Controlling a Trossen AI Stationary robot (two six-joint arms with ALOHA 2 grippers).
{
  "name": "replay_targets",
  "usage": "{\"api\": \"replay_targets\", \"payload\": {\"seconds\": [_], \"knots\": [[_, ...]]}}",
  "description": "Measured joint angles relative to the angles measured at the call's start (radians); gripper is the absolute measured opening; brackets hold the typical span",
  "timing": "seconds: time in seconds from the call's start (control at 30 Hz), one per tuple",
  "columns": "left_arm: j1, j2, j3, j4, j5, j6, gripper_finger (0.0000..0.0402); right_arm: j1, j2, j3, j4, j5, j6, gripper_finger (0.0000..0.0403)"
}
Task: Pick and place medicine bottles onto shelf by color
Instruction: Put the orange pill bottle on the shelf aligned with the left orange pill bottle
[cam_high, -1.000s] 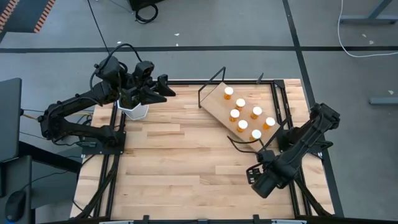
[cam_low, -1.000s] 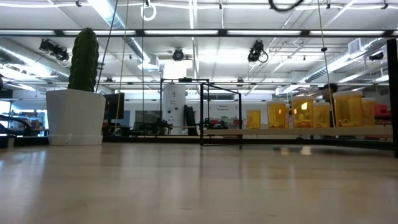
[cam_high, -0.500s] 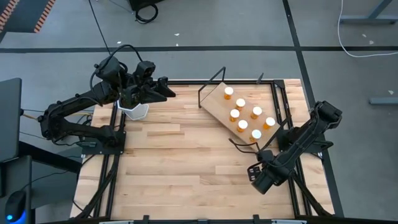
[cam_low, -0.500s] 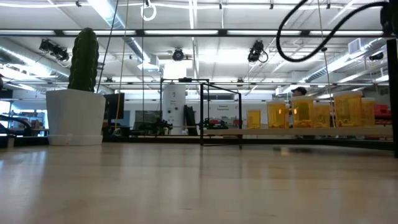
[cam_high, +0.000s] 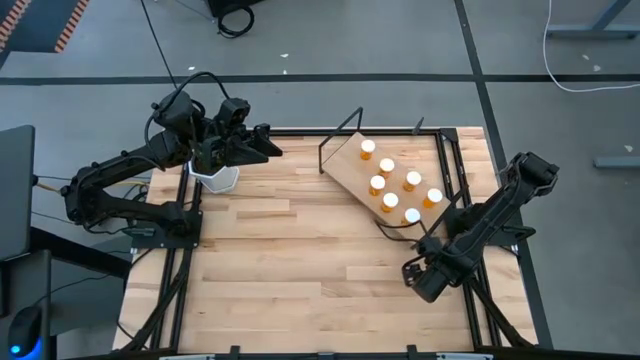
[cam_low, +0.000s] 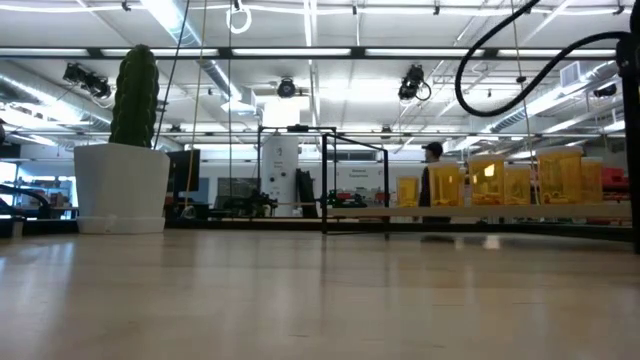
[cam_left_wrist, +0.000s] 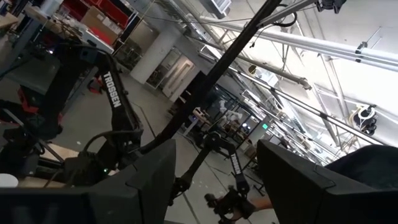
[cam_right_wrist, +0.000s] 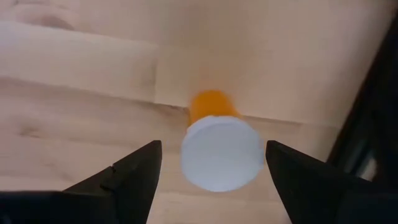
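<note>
Several orange medicine bottles with white caps stand upright on the tilted wooden shelf at the table's far right. One more orange bottle stands upright on the tabletop; only the right wrist view shows it. My right gripper hangs over it at the table's right side, pointing down and open. One finger stands on each side of the white cap without touching it. My left gripper hovers open and holds nothing above the far left corner, beside the plant pot.
A white pot with a cactus stands at the far left corner, tall in the low view. The shelf's black wire frame rises at its far end. Black frame rails run along the table's right side. A person is in the room behind.
My right gripper has come down toward the tabletop and moved a little toward the far right, staying open and pointing down. My left gripper has stayed still. A person has walked into view behind the shelf.
</note>
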Motion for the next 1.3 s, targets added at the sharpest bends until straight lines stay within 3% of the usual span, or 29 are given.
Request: {"api": "replay_targets", "payload": {"seconds": [0.57, 1.0, 1.3], "knots": [[0.0, 0.0, 0.0, 0.0, 0.0, 0.004, 0.0231, 0.0, 0.0, -0.039, 0.08, -0.026, 0.0, 0.0292], [0.0, 0.0, 0.0, 0.0, 0.0, 0.007, 0.0231, 0.0, 0.001, -0.039, 0.055, -0.051, 0.004, 0.0233], [0.0, 0.0, 0.0, 0.0, 0.0, 0.007, 0.0231, 0.0, 0.001, -0.039, 0.056, -0.048, 0.006, 0.023]]}}
